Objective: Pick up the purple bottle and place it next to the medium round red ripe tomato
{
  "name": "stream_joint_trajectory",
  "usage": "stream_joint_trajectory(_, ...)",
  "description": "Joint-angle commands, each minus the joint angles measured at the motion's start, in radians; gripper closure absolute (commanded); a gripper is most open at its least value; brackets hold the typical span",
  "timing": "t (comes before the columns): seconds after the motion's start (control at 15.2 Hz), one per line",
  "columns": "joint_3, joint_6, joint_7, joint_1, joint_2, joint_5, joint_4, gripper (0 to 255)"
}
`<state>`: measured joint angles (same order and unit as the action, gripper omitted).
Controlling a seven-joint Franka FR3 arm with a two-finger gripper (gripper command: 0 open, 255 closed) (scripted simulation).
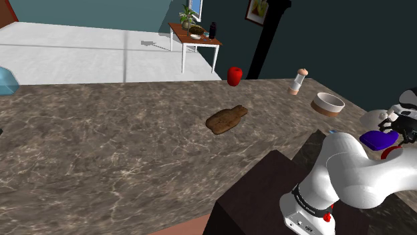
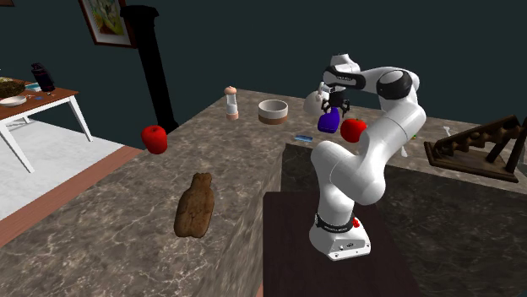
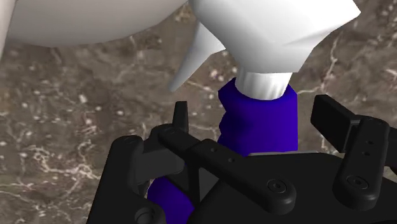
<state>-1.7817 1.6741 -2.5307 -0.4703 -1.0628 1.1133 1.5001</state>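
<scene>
From my console I count one purple bottle (image 3: 261, 121) and two round red fruits: the first red fruit (image 2: 154, 137) and the second red fruit (image 2: 353, 129). I see one brown board (image 1: 226, 119), one shaker (image 1: 299, 81), one bowl (image 1: 327, 103) and one wooden rack (image 2: 473, 152). I make out a single small blue item (image 2: 302, 137). Beyond those I tally one side table (image 1: 183, 57) and one framed picture (image 2: 105, 21). I am driving one arm (image 2: 372, 160), which carries one gripper (image 3: 256, 118) with two fingers (image 3: 331, 114).
</scene>
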Motion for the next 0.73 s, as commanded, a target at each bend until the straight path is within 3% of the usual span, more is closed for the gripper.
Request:
stream_joint_trajectory(0.0,0.017,-0.031,-0.010,-0.009,0.019,-0.019,-0.027,0)
stream_joint_trajectory(0.13,0.037,-0.068,-0.022,-0.018,0.041,-0.040,-0.058,0)
stream_joint_trajectory(0.66,0.037,-0.068,-0.022,-0.018,0.041,-0.040,-0.058,0)
